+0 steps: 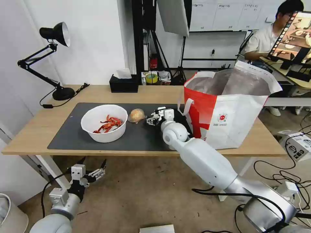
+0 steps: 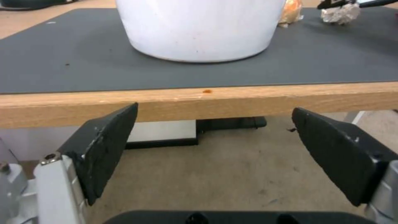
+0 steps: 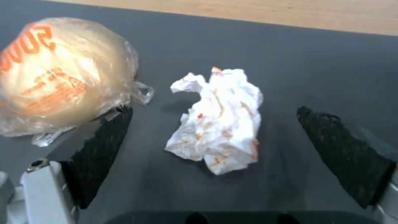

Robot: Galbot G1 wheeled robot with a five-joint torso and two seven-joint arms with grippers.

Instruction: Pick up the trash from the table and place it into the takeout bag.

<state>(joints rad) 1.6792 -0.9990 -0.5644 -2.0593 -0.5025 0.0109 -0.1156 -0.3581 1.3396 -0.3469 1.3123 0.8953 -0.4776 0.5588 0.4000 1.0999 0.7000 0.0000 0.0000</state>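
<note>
Trash is what we are after, and three pieces of it lie on the dark grey mat (image 1: 64,132) of the table (image 1: 269,145): the white bowl (image 1: 104,123) with red-orange shells at the robot's left, the tan plastic-wrapped lump (image 1: 136,115) beside it, and the crumpled tissue ball (image 3: 219,119) nearer the takeout bag (image 1: 226,113).

We have our right gripper (image 3: 213,130) reached out over the mat, its jaws spread wide with nothing between them but the tissue ball, which sits on the mat in the gap, touching neither pad as far as we can see. We judge the jaws straddle it this way so that a plain closing would catch it from both sides. One finger (image 3: 104,146) stands just beside the wrapped lump, and from the wrist view we cannot be sure whether it brushes the loose plastic; a closing stroke that drags that wrap along is the risk we would watch.

The bag stands upright on the table at the robot's right, close to the working arm, its mouth gaping and foil lining showing, which we take to be why the carry should be short: lift, swing over the rim, let go.

Our left gripper (image 1: 92,170) waits just in front of the table's front edge, jaws wide apart and holding nothing, facing the bowl (image 2: 199,31) from about the tabletop level.
</note>
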